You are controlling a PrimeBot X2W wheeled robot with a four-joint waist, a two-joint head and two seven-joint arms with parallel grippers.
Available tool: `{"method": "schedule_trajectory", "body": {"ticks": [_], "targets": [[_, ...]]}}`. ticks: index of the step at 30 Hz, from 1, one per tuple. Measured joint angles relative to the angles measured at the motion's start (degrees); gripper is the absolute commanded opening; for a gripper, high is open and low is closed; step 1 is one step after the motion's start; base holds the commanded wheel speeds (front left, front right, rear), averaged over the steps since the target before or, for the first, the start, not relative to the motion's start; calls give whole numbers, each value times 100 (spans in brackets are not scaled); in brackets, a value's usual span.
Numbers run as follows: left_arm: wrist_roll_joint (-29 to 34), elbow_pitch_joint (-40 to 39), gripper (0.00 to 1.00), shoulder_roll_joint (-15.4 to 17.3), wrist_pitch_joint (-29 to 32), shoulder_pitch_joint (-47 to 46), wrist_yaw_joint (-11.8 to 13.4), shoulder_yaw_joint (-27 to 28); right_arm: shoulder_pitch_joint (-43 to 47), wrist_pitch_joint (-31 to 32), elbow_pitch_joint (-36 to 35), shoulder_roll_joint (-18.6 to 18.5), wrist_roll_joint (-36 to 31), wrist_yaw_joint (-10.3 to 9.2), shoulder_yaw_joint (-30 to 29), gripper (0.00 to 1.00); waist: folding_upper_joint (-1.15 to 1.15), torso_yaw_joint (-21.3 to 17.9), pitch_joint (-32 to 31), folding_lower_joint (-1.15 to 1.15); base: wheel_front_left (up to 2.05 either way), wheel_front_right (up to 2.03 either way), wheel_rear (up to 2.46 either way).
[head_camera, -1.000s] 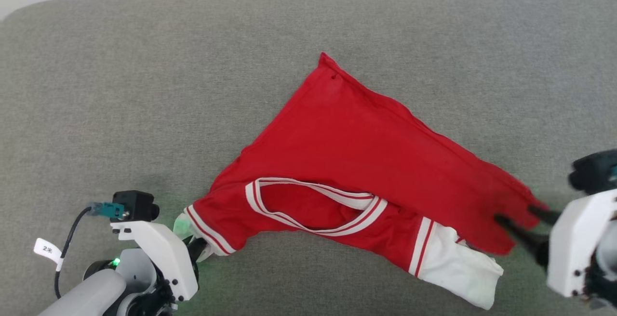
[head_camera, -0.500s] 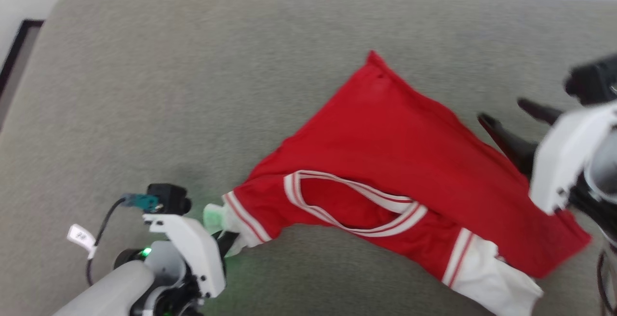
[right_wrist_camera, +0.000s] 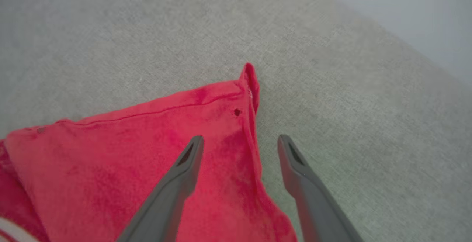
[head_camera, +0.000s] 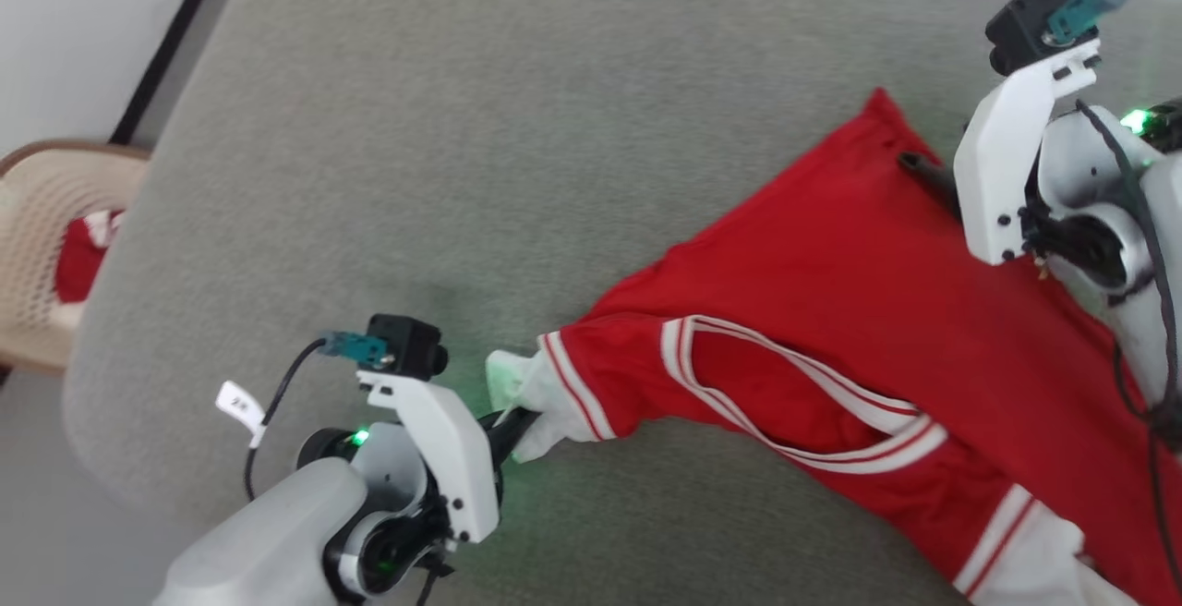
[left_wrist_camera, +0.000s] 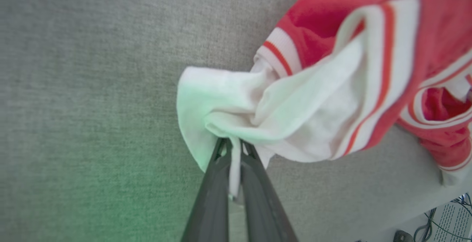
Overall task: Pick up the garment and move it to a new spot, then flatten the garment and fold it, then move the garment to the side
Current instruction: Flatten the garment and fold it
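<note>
**Jersey half-spread: flattening under way, fold and set-aside not yet begun**

The grey upholstered surface [head_camera: 388, 126] is the largest thing here, a padded slab with a fine, matte weave and a rounded left corner. On it, right of centre and running off the near-right edge of the head view, lies the garment [head_camera: 831, 310]. This is a soft red jersey knit, spread in a rough triangle rather than square. One corner points away to the far side and the body is wrinkled toward the near-right. It rests on the surface, so the pick-and-move step looks done. It is not flat and shows no deliberate fold, so I judge that flattening is in hand, with folding and moving aside left to do.

The right gripper [right_wrist_camera: 240, 138] hangs released over the far corner, its dark, tapered fingers parted astride the hemmed edge and gripping nothing. The left gripper [left_wrist_camera: 233, 145] is clenched on the white sleeve end [left_wrist_camera: 228, 113], a thinner, limp fabric bunched into folds at the garment's near-left tip.

A white-and-red striped neckline trim [head_camera: 794, 403], ribbed and looping open, lies across the near part. A small dark hole [right_wrist_camera: 237, 112] sits just inside the far corner.

Off the surface at the far left, a beige lattice basket [head_camera: 37, 209] holds a small red cloth lump [head_camera: 78, 260].
</note>
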Motion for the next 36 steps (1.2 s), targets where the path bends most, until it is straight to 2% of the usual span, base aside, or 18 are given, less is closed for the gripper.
{"method": "schedule_trajectory", "body": {"ticks": [6, 12, 13, 14, 18, 23, 30, 36], "targets": [[30, 321, 0, -283, -2, -188, -220, -57, -586, 305, 1283, -63, 157, 0, 706, 100, 0, 347, 130, 0, 0, 0, 0], [30, 609, 0, -436, -20, -295, -388, -71, -938, 571, 2030, -23, 492, 0, 1211, 100, 0, 499, 222, 0, 0, 0, 0], [30, 659, 0, -447, -19, -307, -419, -74, -985, 569, 2126, -13, 543, 0, 1241, 25, 0, 496, 224, 0, 0, 0, 0], [30, 745, 0, -455, 0, -352, -463, -75, -1050, 494, 2191, -4, 623, 0, 1352, 0, 0, 467, 221, 0, 0, 0, 0], [13, 891, 0, -375, 103, -532, -511, -14, -1149, 108, 2176, -10, 768, 3, 1540, 0, 0, 330, 183, 0, 0, 0, 0], [-8, 921, 0, -77, 292, -827, -506, 141, -1294, -303, 1967, -222, 945, 1, 1626, 0, 0, 118, 107, 0, 0, 0, 0], [-9, 839, 0, 580, 728, -1617, -370, 481, -1586, -748, 1410, -565, 1159, 2, 1563, 0, 0, -383, -77, 0, 0, 0, 0], [13, 849, 0, 859, 1201, -2420, -177, 662, -1716, -940, 1180, -639, 1249, 2, 1234, 0, 0, -817, -305, 0, 0, 0, 0]]}}
